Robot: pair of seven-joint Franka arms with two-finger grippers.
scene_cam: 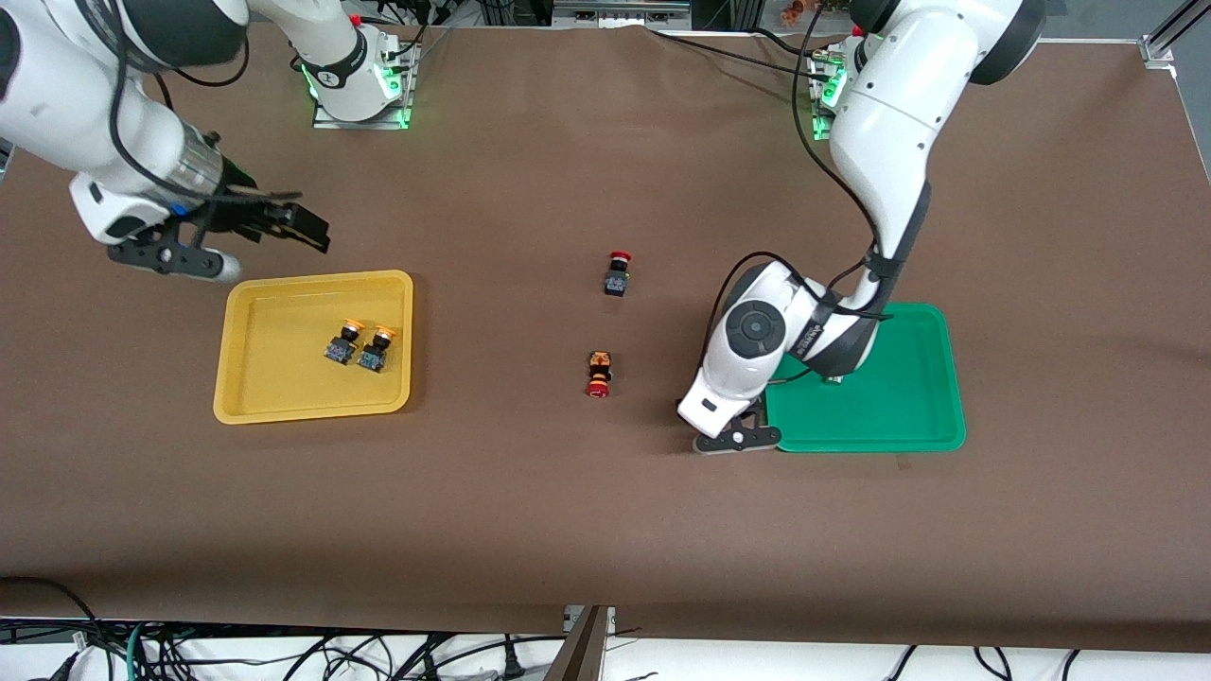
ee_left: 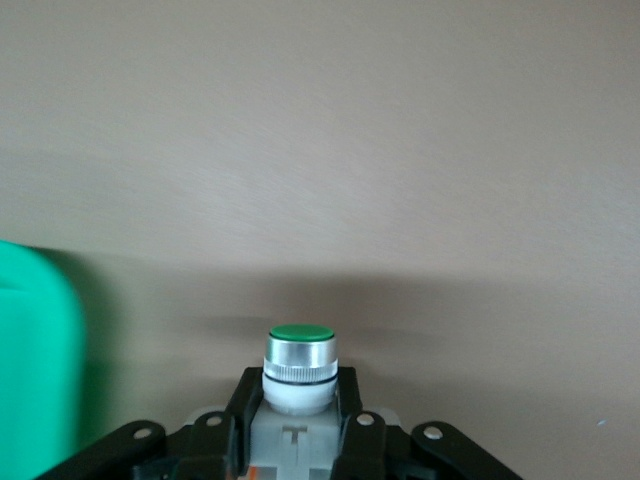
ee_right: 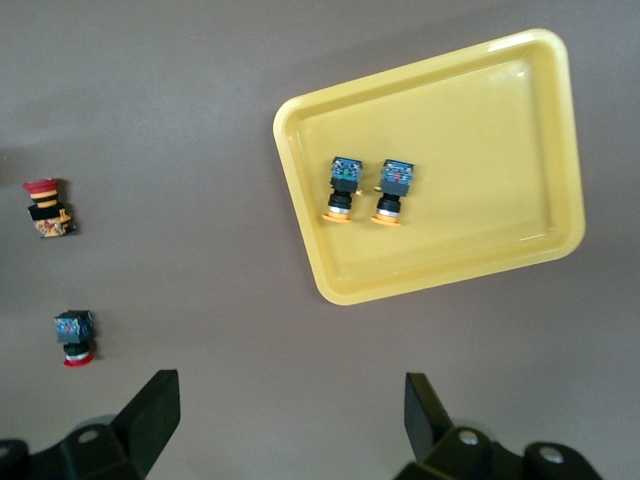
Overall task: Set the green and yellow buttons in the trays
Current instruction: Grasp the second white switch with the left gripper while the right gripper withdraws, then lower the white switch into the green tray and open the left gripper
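Brown table (scene_cam: 530, 492): left gripper (ee_left: 297, 415) clamped on a green-capped button (ee_left: 300, 368) low at the table beside the green tray (scene_cam: 899, 397); right gripper (ee_right: 290, 415) spread wide and empty above the table beside the yellow tray (scene_cam: 248, 340) holding two yellow-capped buttons (scene_cam: 361, 346).

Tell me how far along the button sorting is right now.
Done: both yellow-capped buttons lie in the yellow tray. In hand: the left gripper, low beside the green tray, is shut on a green-tipped button. Left: getting it into that tray; no other green one shows. The right gripper is moving, open, above the yellow tray's edge.
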